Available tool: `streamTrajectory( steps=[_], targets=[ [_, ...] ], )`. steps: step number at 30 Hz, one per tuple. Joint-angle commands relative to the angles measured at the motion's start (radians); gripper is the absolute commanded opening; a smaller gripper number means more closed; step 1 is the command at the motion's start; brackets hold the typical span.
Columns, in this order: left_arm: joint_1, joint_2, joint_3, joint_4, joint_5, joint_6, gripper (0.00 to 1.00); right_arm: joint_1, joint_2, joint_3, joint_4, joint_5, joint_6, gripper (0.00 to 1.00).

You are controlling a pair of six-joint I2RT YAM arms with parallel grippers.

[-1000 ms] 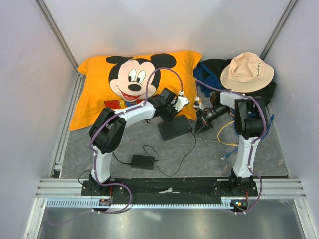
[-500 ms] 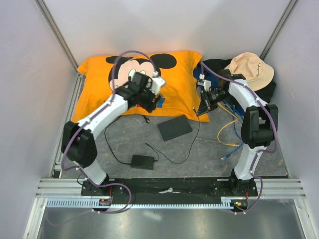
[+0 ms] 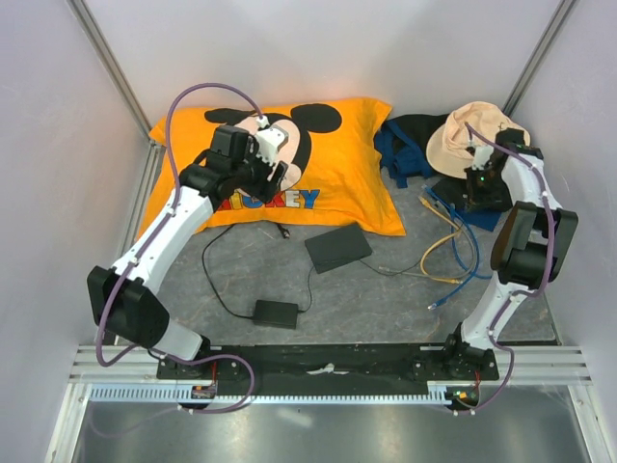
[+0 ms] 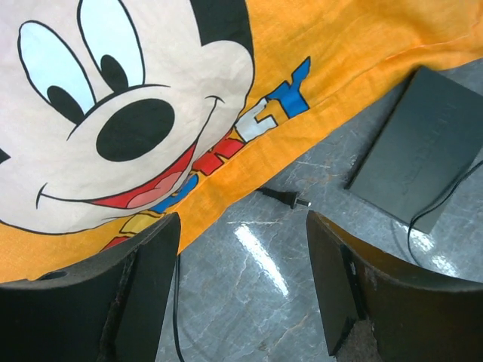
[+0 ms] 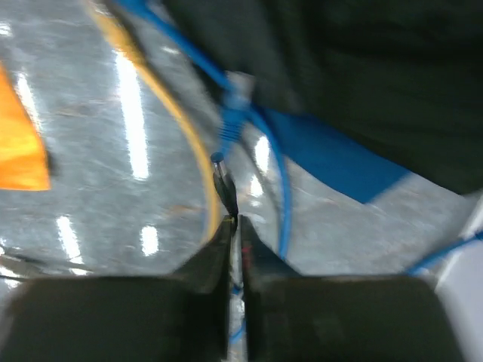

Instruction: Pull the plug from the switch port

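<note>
The switch (image 3: pixel 337 249), a flat black box, lies on the grey table just in front of the pillow; it also shows in the left wrist view (image 4: pixel 423 143). A small black plug (image 3: pixel 284 231) with a metal tip (image 4: pixel 285 198) lies loose on the table, left of the switch and apart from it. My left gripper (image 3: pixel 268 174) hangs open over the pillow's front edge, its jaws (image 4: pixel 241 226) wide with nothing between them. My right gripper (image 3: pixel 477 198) is at the far right over the cables. Its jaws (image 5: pixel 235 220) are pressed together on a thin black cord (image 5: pixel 224 187) poking out of the tips.
An orange Mickey pillow (image 3: pixel 337 174) fills the back left. A beige hat (image 3: pixel 472 135) rests on a black and blue bag at the back right. Blue and yellow cables (image 3: pixel 453 241) sprawl right of the switch. A black power brick (image 3: pixel 275 312) lies near the front.
Both arms left the switch. The left swung back-left over the pillow and opened its jaws. The right swung to the far right, jaws still together.
</note>
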Motion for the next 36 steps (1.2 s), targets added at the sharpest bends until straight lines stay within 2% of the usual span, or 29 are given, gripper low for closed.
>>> streamTrajectory(
  steps=[1,2,3,4,5,8,11,13,14,15,16,18,22,24,27,33,36],
  targets=[
    [0.011,-0.051,-0.009,0.0,0.073,-0.011,0.75,-0.034,0.007,0.085,-0.029,-0.019,-0.029,0.26],
    [0.013,-0.057,-0.011,-0.001,0.075,-0.008,0.75,-0.033,-0.006,0.104,-0.029,-0.114,-0.012,0.35],
    [0.016,-0.061,-0.008,0.0,0.083,-0.011,0.75,-0.013,-0.01,0.125,-0.034,-0.151,0.016,0.67],
    [0.016,-0.072,-0.006,-0.006,0.089,-0.011,0.75,0.007,-0.016,0.171,-0.041,-0.173,0.017,0.89],
    [0.016,-0.077,-0.005,-0.006,0.095,-0.011,0.75,0.035,-0.039,0.184,-0.046,-0.196,0.013,0.98],
    [0.022,-0.095,0.018,-0.015,0.08,-0.031,0.77,0.15,-0.148,0.152,-0.017,-0.239,-0.036,0.98],
    [0.059,-0.103,0.055,-0.029,0.072,-0.077,0.8,0.297,-0.321,-0.015,0.098,-0.334,-0.081,0.98],
    [0.106,-0.104,0.076,-0.036,0.078,-0.095,0.82,0.448,-0.432,-0.145,0.193,-0.415,-0.114,0.98],
    [0.12,-0.103,0.083,-0.042,0.072,-0.101,0.84,0.51,-0.458,-0.182,0.222,-0.418,-0.117,0.98],
    [0.143,-0.103,0.093,-0.044,0.064,-0.103,0.85,0.644,-0.476,-0.213,0.26,-0.388,-0.131,0.98],
    [0.157,-0.101,0.096,-0.044,0.055,-0.109,0.86,0.718,-0.489,-0.257,0.271,-0.353,-0.145,0.98],
    [0.206,-0.104,0.11,-0.044,0.044,-0.152,0.87,0.891,-0.489,-0.302,0.311,-0.311,-0.165,0.98],
    [0.284,-0.109,0.136,-0.038,0.056,-0.259,0.88,1.076,-0.46,-0.432,0.422,-0.222,-0.122,0.98],
    [0.296,-0.116,0.147,-0.033,0.069,-0.267,0.99,1.183,-0.434,-0.439,0.46,-0.187,-0.098,0.98],
    [0.3,-0.139,0.132,-0.023,0.089,-0.267,1.0,1.314,-0.373,-0.431,0.524,-0.106,-0.061,0.98],
    [0.306,-0.199,0.072,-0.007,0.093,-0.266,1.0,1.516,-0.25,-0.382,0.555,0.02,-0.042,0.98],
    [0.318,-0.227,0.055,-0.007,0.112,-0.263,1.0,1.546,-0.191,-0.326,0.557,0.081,0.042,0.98]
  ],
)
